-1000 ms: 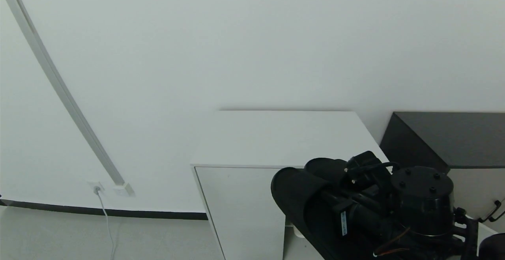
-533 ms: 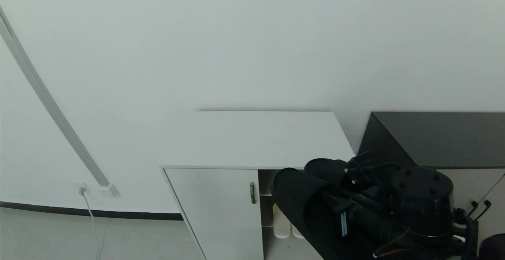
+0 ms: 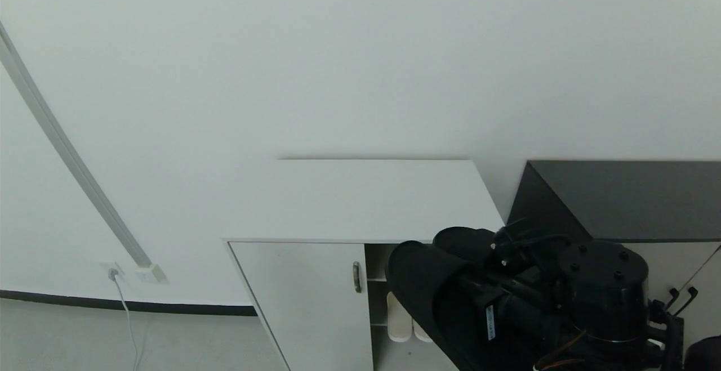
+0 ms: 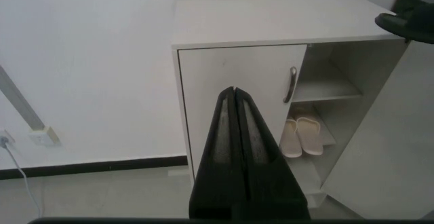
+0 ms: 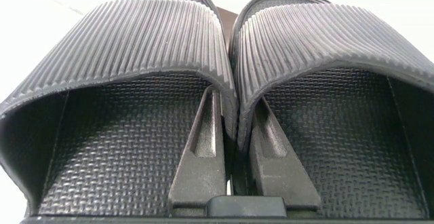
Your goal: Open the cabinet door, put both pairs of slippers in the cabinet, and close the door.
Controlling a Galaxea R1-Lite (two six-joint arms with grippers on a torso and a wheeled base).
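- My right gripper pinched the black slippers by their touching inner walls, so I held both as one in front of the open cabinet.
- My left gripper was closed on nothing.
- The white slippers lay on the lower shelf.

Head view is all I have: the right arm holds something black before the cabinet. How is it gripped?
Observer: The right gripper has one finger inside each of the black slippers, pinching their adjoining side walls together.
Operator: And the left gripper?
Observer: The left gripper is shut with nothing in it, pointing toward the cabinet.
Operator: Where is the opened door? The arm hides it.
Observer: The open door stands swung out on the robot's right, clear of the cabinet's opening.
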